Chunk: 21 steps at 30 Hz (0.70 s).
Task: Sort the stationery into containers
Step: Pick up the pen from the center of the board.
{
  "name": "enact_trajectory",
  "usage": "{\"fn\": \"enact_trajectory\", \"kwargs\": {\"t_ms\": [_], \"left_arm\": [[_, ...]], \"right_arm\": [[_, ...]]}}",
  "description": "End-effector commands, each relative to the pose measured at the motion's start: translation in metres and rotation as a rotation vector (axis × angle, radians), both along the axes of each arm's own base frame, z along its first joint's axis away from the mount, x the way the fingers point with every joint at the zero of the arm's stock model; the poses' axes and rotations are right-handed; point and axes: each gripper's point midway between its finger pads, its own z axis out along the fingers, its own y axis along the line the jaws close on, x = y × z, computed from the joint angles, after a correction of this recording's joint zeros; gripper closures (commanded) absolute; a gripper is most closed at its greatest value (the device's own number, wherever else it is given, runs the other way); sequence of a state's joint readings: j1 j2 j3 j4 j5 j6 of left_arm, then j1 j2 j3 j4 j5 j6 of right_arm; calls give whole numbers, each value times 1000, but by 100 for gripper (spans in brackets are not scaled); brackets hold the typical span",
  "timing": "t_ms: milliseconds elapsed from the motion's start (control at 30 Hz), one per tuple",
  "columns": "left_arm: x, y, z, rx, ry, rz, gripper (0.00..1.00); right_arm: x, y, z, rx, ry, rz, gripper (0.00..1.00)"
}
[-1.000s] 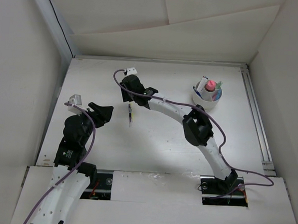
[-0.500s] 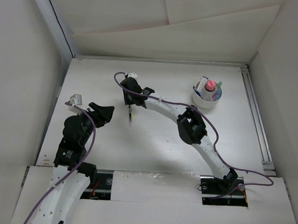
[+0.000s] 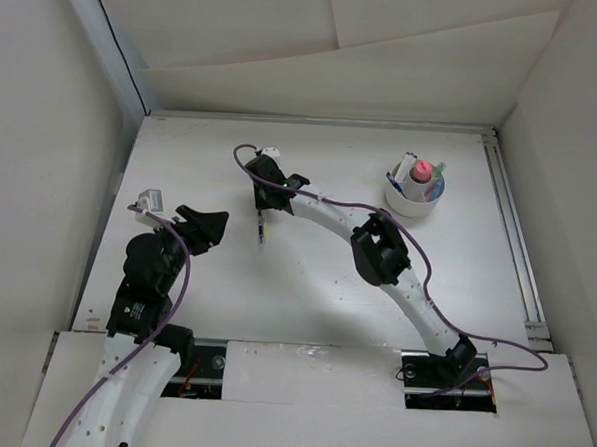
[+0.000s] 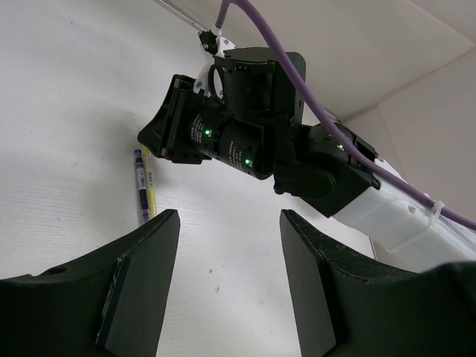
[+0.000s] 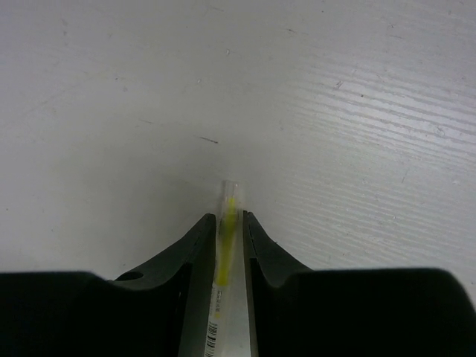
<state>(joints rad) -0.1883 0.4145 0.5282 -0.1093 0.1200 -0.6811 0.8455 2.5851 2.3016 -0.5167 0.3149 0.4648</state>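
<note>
A thin clear pen with a yellow core (image 5: 225, 260) lies on the white table, held between the fingers of my right gripper (image 5: 230, 218), which is shut on it. In the top view that gripper (image 3: 262, 211) is at the table's middle left, with the pen (image 3: 261, 232) sticking out toward the near side. The left wrist view shows the pen (image 4: 151, 199) with a dark blue strip alongside; I cannot tell whether that is a second pen. My left gripper (image 3: 206, 228) is open and empty, left of the pen. The round white cup (image 3: 416, 202) at the far right holds pink, green and blue pieces.
White walls stand along the left, far and right sides of the table (image 3: 315, 294). A metal rail (image 3: 513, 235) runs along the right edge. The right arm (image 3: 377, 250) stretches diagonally across the middle, with a purple cable along it.
The right arm's elbow has shifted slightly left and its wrist has settled over the pen. The pen has stayed in place on the table. The left arm has not moved.
</note>
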Motion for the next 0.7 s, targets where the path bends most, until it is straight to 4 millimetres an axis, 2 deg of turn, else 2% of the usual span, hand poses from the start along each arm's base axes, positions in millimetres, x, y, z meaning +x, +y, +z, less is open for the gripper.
{"fn": "enact_trajectory", "kwargs": {"t_ms": [0, 100, 200, 233, 267, 300, 333, 367, 433, 467, 533, 567, 600, 667], "left_arm": [[-1, -2, 19, -11, -69, -13, 47], [-1, -2, 19, -11, -69, -13, 47], [-1, -2, 15, -9, -60, -13, 47], [-1, -2, 17, -11, -69, -13, 47], [-1, -2, 17, -11, -69, -13, 47], [-1, -2, 17, -11, -69, -13, 47], [-2, -2, 19, -13, -78, -13, 47], [-2, -2, 19, -13, -78, -13, 47], [-2, -2, 19, -13, -78, -13, 47], [-2, -2, 19, -13, -78, -13, 47], [-2, -2, 19, -13, -78, -13, 47], [-2, -2, 19, -13, -78, -13, 47], [-2, -2, 19, -13, -78, -13, 47], [-2, -2, 19, -13, -78, -13, 47]], "right_arm": [[7, 8, 15, 40, -27, -20, 73], [11, 1, 13, 28, -26, -36, 74], [10, -9, 3, 10, -2, -53, 62], [9, -11, 8, 16, -7, -53, 57], [8, -12, 3, 11, -3, -53, 57], [14, -18, 8, 27, -9, -72, 61], [17, -24, 5, 20, -3, -83, 67], [15, -26, 5, 15, 1, -83, 77], [21, -38, 9, 15, 1, -103, 84], [20, -42, 5, 3, 0, -112, 88], [29, -55, 18, 17, -22, -140, 93], [27, -56, 22, 22, -26, -140, 96], [27, -67, 29, 20, -37, -157, 100], [30, -73, 44, 49, -64, -168, 100]]}}
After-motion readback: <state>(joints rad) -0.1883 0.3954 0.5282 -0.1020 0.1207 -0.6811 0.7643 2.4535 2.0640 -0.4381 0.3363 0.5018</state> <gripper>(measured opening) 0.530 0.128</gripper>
